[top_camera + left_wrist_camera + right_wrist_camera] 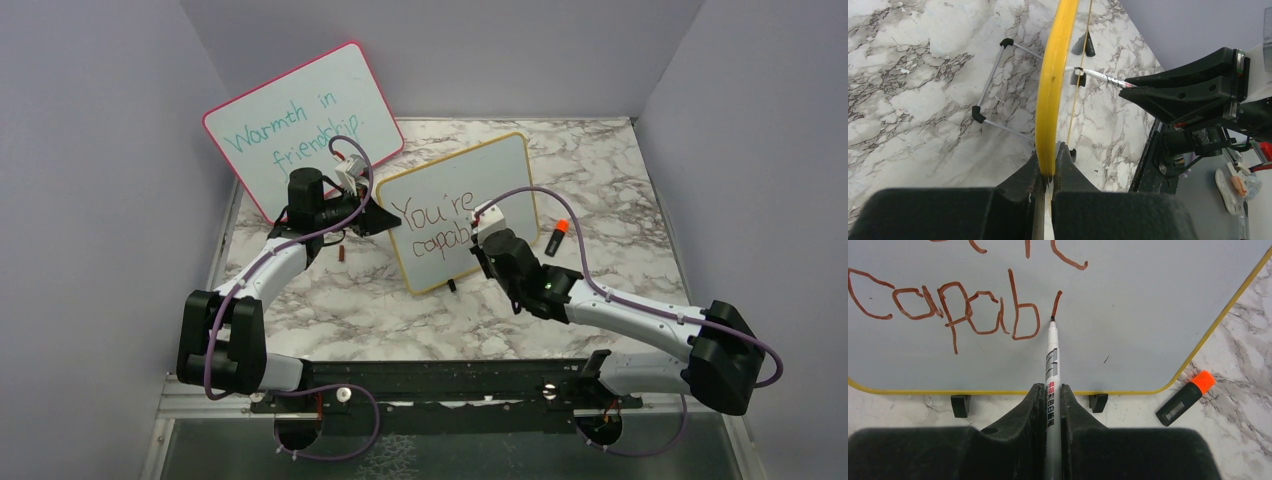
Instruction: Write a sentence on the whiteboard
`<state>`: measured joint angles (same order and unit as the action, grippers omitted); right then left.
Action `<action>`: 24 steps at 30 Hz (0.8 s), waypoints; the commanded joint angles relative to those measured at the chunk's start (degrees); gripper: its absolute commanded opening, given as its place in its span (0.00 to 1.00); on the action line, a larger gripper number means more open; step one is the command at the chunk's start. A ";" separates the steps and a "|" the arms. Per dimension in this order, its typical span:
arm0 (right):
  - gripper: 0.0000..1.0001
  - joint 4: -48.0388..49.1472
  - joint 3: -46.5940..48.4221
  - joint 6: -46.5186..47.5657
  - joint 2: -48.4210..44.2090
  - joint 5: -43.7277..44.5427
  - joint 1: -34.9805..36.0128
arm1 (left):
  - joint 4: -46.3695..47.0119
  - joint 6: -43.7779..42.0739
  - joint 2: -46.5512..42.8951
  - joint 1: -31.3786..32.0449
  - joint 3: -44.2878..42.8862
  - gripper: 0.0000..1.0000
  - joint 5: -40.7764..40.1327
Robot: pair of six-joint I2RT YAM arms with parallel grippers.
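The yellow-framed whiteboard (500, 170) stands upright mid-table on small black feet. On it the sentence (432, 212) in red-brown reads "You're" over "capab" plus a fresh stroke (1056, 302). My left gripper (392, 222) is shut on the board's left edge; the left wrist view shows the yellow frame (1055, 75) pinched in that gripper (1049, 150). My right gripper (1051, 387) is shut on a white marker (1052, 360), whose tip touches the board (1138, 300) at the foot of that stroke, right of "capab" (948, 310).
A larger pink-framed board (300, 125) with teal writing leans at the back left. The orange-and-black marker lies on the marble just right of the whiteboard. A small red bit (341, 255) lies under the left arm. Purple walls enclose the table.
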<state>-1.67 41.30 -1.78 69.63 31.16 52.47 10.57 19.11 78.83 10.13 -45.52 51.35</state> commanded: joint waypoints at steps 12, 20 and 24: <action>0.01 -7.21 0.19 -3.63 0.75 -4.28 -0.35 | -5.56 -4.08 1.96 0.24 0.25 0.00 -5.58; 0.01 -8.24 0.25 -3.54 -0.48 -3.46 -0.35 | -5.65 -4.17 1.86 0.24 0.31 0.00 -5.77; 0.01 -8.37 0.10 -3.29 -0.87 -2.47 -0.35 | -5.73 -4.17 1.94 0.25 0.22 0.00 -5.83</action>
<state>-8.16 41.30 -4.51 69.25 29.08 52.45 10.55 18.90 78.83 10.13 -45.54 51.37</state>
